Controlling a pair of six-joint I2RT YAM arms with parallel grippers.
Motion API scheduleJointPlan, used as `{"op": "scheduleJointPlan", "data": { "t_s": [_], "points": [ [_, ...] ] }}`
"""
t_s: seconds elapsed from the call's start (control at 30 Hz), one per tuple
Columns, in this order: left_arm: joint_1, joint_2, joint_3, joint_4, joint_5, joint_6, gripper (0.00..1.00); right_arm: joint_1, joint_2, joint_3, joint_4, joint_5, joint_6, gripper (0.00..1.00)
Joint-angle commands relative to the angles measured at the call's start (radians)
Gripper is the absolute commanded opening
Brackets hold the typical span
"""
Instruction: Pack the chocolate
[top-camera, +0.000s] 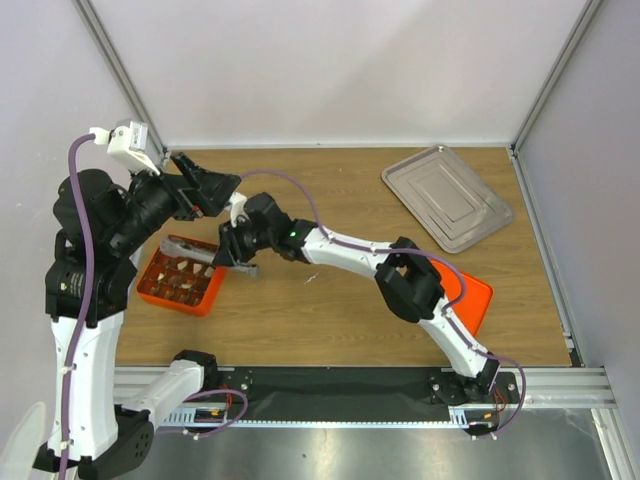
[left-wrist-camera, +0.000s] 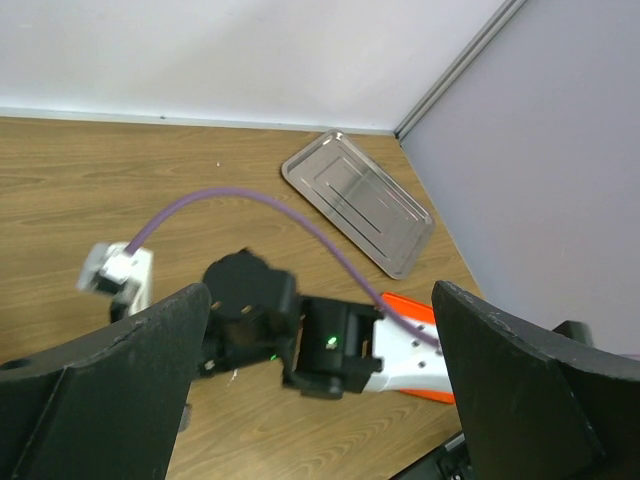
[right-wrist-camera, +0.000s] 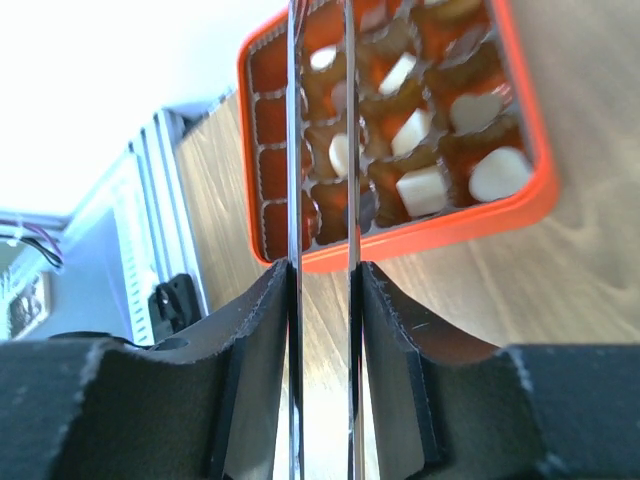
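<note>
The right gripper (right-wrist-camera: 322, 290) is clenched on thin metal tongs (right-wrist-camera: 293, 150), whose blades reach over the orange box (right-wrist-camera: 450, 225) at the near left. Pieces of chocolate (right-wrist-camera: 420, 190), the cream ones clearest, sit in its compartments. The left gripper (left-wrist-camera: 320, 295) hangs released, jaws wide, beyond the box. A metal tray (top-camera: 447, 198) lies far right.

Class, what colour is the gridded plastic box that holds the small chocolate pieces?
Bright orange. The gridded plastic box shows best in the right wrist view.
</note>
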Motion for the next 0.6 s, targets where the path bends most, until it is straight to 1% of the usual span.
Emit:
{"op": "scheduleJointPlan", "data": {
  "t_s": [0.0,0.1,0.17,0.2,0.23,0.3,0.33,0.37,0.43,0.47,0.57],
  "points": [
    [0.007,0.008,0.030,-0.004,0.028,-0.019,1.00,-0.043,-0.140,-0.054,0.102,-0.040,0.023,0.38],
    [0.007,0.000,0.031,-0.005,0.008,-0.022,1.00,-0.073,-0.240,-0.169,0.103,-0.013,0.015,0.38],
    [0.007,0.000,0.045,-0.011,-0.001,-0.024,1.00,-0.121,-0.330,-0.241,0.090,0.031,0.015,0.37],
    [0.007,0.001,0.050,-0.016,-0.003,-0.019,1.00,-0.141,-0.364,-0.307,0.082,0.050,0.023,0.37],
    [0.007,0.004,0.056,-0.023,-0.004,-0.018,1.00,-0.183,-0.391,-0.346,0.071,0.070,0.023,0.37],
    [0.007,0.009,0.056,-0.033,-0.018,-0.010,1.00,-0.219,-0.480,-0.437,0.010,0.169,0.006,0.38],
    [0.007,0.008,0.044,-0.037,-0.033,-0.007,1.00,-0.236,-0.503,-0.458,-0.013,0.209,-0.012,0.38],
    [0.007,0.006,0.034,-0.037,-0.041,-0.004,1.00,-0.271,-0.525,-0.473,-0.075,0.293,-0.015,0.38],
    [0.007,0.001,-0.008,-0.034,-0.058,0.000,1.00,-0.302,-0.559,-0.498,-0.148,0.393,-0.021,0.39],
    [0.007,-0.003,-0.027,-0.025,-0.066,0.002,1.00,-0.323,-0.565,-0.505,-0.209,0.523,-0.023,0.39],
    [0.007,-0.019,-0.117,-0.007,-0.098,0.004,1.00,-0.348,-0.573,-0.550,-0.231,0.596,-0.055,0.40]
  ]
}}
